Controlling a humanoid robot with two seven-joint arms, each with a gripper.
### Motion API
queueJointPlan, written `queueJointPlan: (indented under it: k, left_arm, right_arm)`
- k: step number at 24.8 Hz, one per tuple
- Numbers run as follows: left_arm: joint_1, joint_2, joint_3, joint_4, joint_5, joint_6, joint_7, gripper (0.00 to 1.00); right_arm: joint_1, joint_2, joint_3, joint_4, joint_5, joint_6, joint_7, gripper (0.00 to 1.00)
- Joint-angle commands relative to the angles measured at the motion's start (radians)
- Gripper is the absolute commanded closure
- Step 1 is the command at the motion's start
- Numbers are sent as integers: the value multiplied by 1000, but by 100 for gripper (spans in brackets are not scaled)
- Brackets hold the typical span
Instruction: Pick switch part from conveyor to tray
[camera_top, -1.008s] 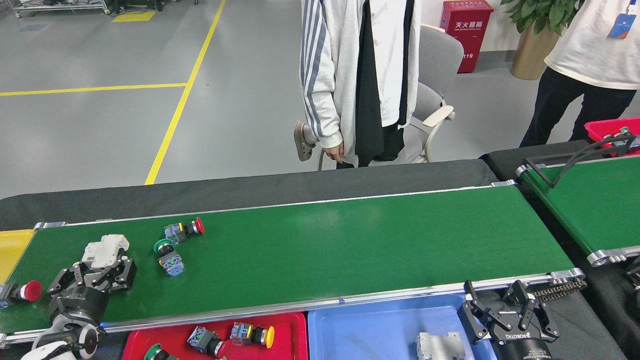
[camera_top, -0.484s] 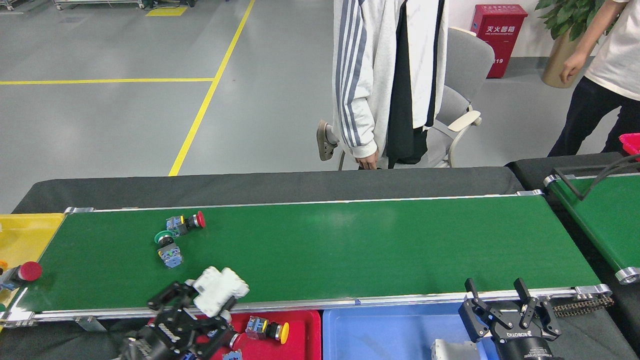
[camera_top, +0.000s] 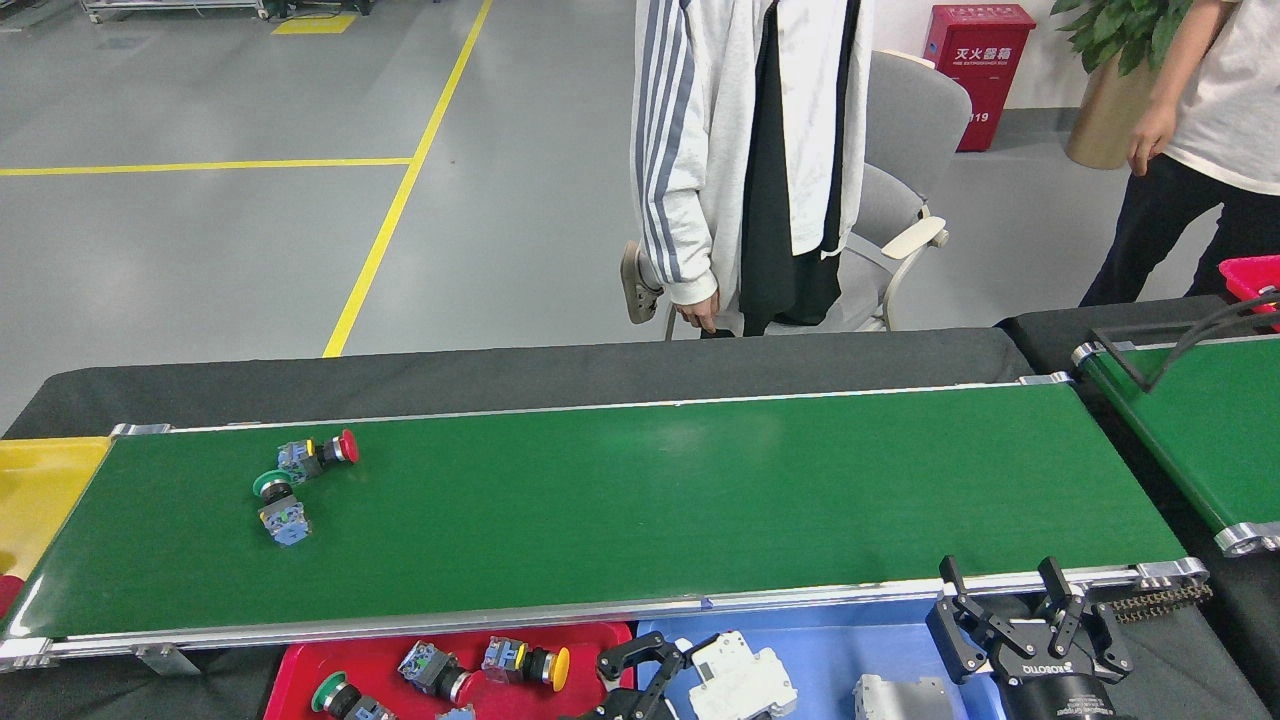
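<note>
**White switch part carried off the belt and over the blue tray**

Half a second ago the left gripper (camera_top: 665, 672) was at the near rail of the conveyor (camera_top: 620, 500), over the red tray (camera_top: 300, 665), with the white switch part (camera_top: 742, 680) raised above the belt's edge. Now it has swung to the right and sits low at the bottom of the view, over the left end of the blue tray (camera_top: 850, 645). The view itself has shifted a little too, so the two push-button switches on the belt appear further left than before.

The white part lies with its long axis running from upper left to lower right, tilted, its far end pointing towards the belt. It is a blocky white moulded body with stepped shoulders and a small dark slot on its upper face.

The left gripper's black fingers have opened at the part's left side, letting it go. The right gripper (camera_top: 1015, 610) hangs near the conveyor's right end with its fingers spread apart and nothing between them.

A grey metal block (camera_top: 895, 695) lies in the blue tray, just right of the white part. A red-capped switch (camera_top: 320, 453) and a green-capped switch (camera_top: 280, 505) rest on the belt's left part.
</note>
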Motion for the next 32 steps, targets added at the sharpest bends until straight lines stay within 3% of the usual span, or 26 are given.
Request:
queueJointPlan:
  k: [1,5,7,14,16,21,24,32]
  left_arm:
    - [-3,2,-10,-9,10,88,2,0]
    - [-3,2,22,-46,33,102,9,0]
    - [16,2,108,-120,73,103,11,0]
    - [31,8,706,-130,126,115,9,0]
    - [31,29,806,-83,128,115,11,0]
    - [2,98,898,22,132,120,9,0]
    - [-76,127,895,87,128,122,9,0]
    - [-322,268,888,446,128,163,8,0]
  right_arm:
    - [-3,-9,-6,-19,-2,0,-3,0]
    - [-3,-9,-17,-24,-2,5,-2,0]
    - [-3,-9,-41,-24,-2,3,-2,0]
    - [28,-5,-67,-36,-2,0,-3,0]
    - [54,-2,-67,-42,-2,0,-3,0]
    - [55,4,-67,-48,-2,0,-3,0]
    - [67,7,-69,-48,-2,3,-3,0]
    - [80,8,-67,-48,-2,2,-3,0]
